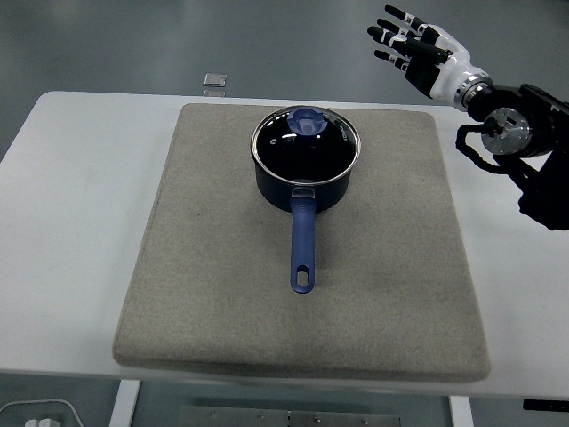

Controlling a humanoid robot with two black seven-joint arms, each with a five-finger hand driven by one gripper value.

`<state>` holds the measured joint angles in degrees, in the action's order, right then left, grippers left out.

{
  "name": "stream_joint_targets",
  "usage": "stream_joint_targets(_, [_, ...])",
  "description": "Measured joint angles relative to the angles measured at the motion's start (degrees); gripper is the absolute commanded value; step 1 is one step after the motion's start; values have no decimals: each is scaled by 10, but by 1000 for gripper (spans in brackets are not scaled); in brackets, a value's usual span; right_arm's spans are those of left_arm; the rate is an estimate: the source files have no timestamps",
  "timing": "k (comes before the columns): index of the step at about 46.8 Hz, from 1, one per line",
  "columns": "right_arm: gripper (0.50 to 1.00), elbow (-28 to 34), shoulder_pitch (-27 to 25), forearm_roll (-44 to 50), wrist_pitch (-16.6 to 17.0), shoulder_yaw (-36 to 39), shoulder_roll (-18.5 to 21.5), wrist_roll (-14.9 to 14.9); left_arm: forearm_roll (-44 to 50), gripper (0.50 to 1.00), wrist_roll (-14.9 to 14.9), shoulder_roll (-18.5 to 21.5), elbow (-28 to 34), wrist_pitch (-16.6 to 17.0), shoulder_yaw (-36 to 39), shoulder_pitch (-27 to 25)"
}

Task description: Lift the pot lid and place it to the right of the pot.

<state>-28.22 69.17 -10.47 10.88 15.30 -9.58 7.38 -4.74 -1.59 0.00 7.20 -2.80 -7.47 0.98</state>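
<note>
**Lid on the pot, right hand raised at the upper right**

The lid [307, 140] sits squarely on the pot [305, 182], a little above the middle of the frame. It is glass with a metal rim, and a round blue knob [308, 122] stands on it toward its far edge. The pot is dark blue, and its long blue handle [303, 249] runs straight down the picture toward the near edge of the table, ending in a small hanging hole.

Pot and lid rest on a large grey mat [222, 285] that covers most of the white table [71, 222]. To the right of the pot the mat lies bare.

The right hand [418, 52] hangs in the upper right corner of the frame, beyond the far right corner of the mat and well apart from the lid. Its fingers are spread and hold nothing. The black arm behind it enters from the right edge.

At the table's far edge, upper left of the pot, lies a small clear object [214, 84], possibly a plastic case; it is too small to tell.
</note>
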Motion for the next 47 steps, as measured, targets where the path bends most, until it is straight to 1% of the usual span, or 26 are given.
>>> stream_joint_targets(38, [921,2,3,4,-6,-5,-1,4,1,1000,-3,0,-7,2,0,0])
stream_joint_targets(47, [921,2,4,36,-6,-5,-2,6,1,1000,-3,0,-7,2,0,0])
